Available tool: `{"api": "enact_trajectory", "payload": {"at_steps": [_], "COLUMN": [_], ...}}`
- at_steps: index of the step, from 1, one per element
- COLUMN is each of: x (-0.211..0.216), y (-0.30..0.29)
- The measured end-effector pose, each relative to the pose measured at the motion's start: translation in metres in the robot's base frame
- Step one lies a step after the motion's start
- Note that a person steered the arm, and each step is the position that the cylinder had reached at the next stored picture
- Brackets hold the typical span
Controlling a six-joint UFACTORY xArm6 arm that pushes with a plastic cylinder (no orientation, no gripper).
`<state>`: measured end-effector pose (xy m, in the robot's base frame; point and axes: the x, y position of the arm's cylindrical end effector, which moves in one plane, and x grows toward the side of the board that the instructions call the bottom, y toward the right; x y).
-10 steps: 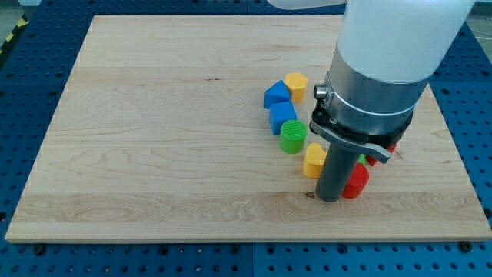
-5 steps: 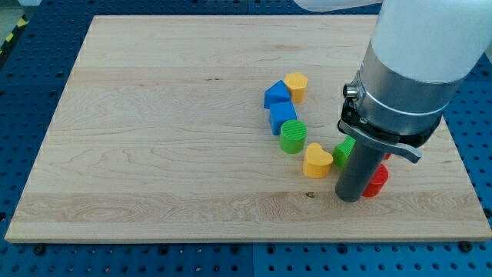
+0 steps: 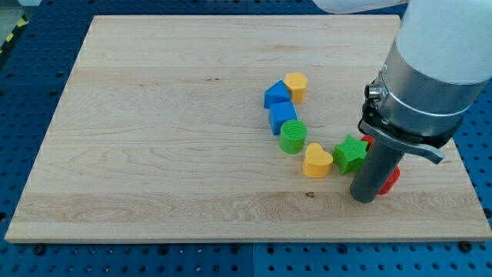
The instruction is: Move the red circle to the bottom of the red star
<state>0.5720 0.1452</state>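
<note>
my tip rests on the board near the view's bottom right. it is a bare rod with nothing to open or close, so it grasps nothing; it only presses sideways against what it meets. the rod's thick grey shaft rises from the tip to a clamp and a wide white housing that fills the view's upper right corner.

the red circle sits just to the view's right of the tip, touching the rod or very nearly so; most of it is hidden behind the shaft and only a red sliver shows. a second bit of red, the red star, peeks out above it, at the rod's left edge under the clamp; its shape cannot be made out here. the circle lies toward the view's bottom from that star.

the green star stands just to the view's left of the rod, above the tip. the yellow heart lies beside the green star on its left, close or touching. further left, a green cylinder sits below a blue block, which sits below another blue block; a second yellow block touches that one on the right. these four form a short curved chain near the board's middle.
</note>
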Motion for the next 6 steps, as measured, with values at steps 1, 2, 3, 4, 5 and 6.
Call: {"api": "enact_trajectory", "payload": {"at_steps": [1,2,3,4,5,6], "x": [0.000,-0.001,-0.002,-0.002,-0.002,-0.002], "y": [0.000,-0.012,-0.015,-0.003,0.010,0.023]}}
